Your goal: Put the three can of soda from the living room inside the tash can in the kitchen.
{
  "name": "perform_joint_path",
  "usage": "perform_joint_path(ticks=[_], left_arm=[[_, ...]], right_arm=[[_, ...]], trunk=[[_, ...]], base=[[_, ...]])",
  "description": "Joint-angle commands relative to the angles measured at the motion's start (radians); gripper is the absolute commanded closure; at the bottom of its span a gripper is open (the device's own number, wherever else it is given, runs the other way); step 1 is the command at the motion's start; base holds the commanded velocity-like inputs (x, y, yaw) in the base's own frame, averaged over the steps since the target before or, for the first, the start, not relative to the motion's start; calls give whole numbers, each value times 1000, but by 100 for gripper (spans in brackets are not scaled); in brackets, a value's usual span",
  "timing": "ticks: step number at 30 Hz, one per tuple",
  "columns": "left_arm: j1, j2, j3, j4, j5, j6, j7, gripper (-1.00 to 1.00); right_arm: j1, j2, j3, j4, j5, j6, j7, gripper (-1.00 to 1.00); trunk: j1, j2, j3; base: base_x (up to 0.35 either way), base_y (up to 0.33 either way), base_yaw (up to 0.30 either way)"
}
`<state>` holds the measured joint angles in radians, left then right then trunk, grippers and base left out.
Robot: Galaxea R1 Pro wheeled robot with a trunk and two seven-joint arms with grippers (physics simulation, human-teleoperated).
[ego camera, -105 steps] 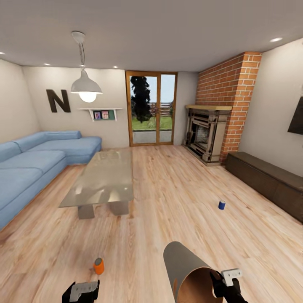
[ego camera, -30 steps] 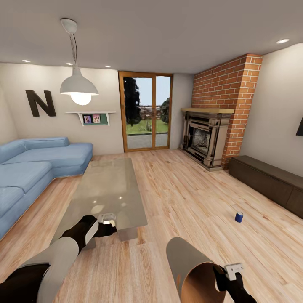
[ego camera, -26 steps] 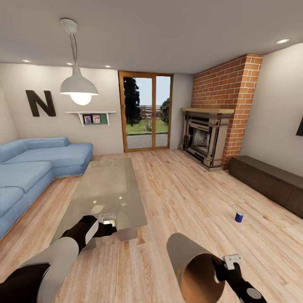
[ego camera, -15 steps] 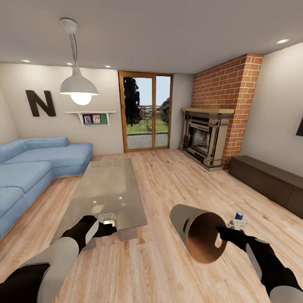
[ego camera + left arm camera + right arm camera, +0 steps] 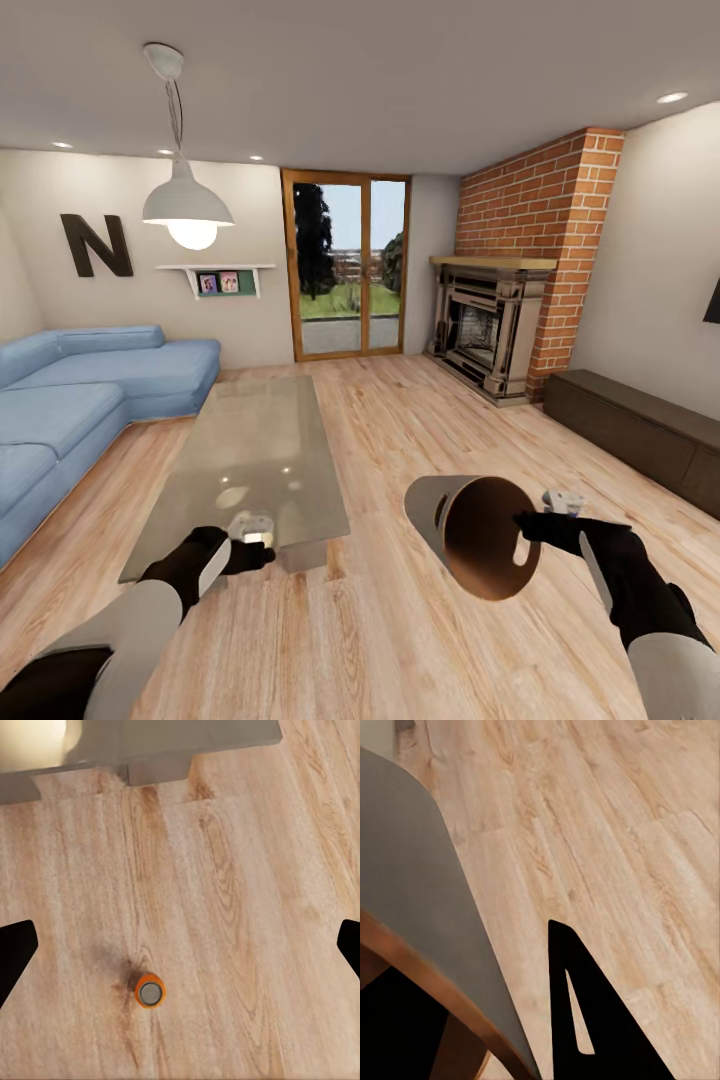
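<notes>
One orange soda can (image 5: 149,991) stands upright on the wood floor (image 5: 247,907), well below the spread, released jaws of the left gripper (image 5: 252,527). At four o'clock in the head view, the right gripper (image 5: 545,520) has its jaws clenched on the rim of the one trash can (image 5: 470,535), tipped sideways, its opening toward the camera.

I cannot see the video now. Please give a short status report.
Right gripper shut on trash can rim, can tipped sideways. Left gripper open above orange soda can standing on floor. Nothing between them.
</notes>
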<state>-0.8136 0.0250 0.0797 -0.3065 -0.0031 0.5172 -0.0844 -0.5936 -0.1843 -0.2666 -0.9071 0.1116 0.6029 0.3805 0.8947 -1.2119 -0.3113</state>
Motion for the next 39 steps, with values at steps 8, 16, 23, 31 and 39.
perform_joint_path(ticks=[8, 16, 23, 31, 39], left_arm=[[45, 0, 0, 0, 0, -45, 0, -100], [79, 6, 0, -18, 6, -81, -23, -100], [277, 8, 0, -57, 9, -130, -36, -100], [284, 8, 0, -59, 10, -134, -36, -100], [284, 8, 1, -59, 9, -140, -30, -100]], right_arm=[[-1, 0, 53, -16, 64, 12, 4, 100], [30, -29, 60, -16, 152, 5, 6, 100], [55, -48, 101, -192, -34, 214, 7, 100], [57, -49, 103, -204, -32, 223, 10, 100], [57, -48, 104, -208, -32, 225, 11, 100]], trunk=[[0, 0, 0], [0, 0, 0], [0, 0, 0], [0, 0, 0], [0, 0, 0]], base=[[0, 0, 0], [0, 0, 0], [0, 0, 0], [0, 0, 0], [0, 0, 0]])
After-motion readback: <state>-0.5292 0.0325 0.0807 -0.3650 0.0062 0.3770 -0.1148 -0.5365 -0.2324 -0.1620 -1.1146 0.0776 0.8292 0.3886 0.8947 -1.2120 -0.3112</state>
